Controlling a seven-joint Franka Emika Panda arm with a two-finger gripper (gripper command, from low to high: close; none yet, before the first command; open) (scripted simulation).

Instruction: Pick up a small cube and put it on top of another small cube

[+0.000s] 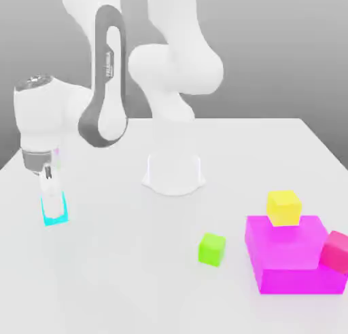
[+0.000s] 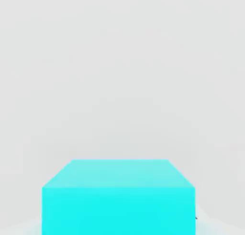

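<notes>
We saw the hand (image 1: pixel 51 193) at the exterior view's left, pointing down, its fingers closed on the small plain cyan cube (image 1: pixel 54 210), which sat directly under it on the white worktop (image 1: pixel 136 271). The small lime-green cube (image 1: pixel 212 249) lay well apart, near the big magenta block (image 1: pixel 289 261).

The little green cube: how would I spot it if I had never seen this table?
Start at the big magenta block near the exterior view's right edge of the white table. Just off its left side, apart from it, sits the small lime-green cube, alone on the bare surface. The yellow cube and the pink-red cube rest against the block instead.
</notes>
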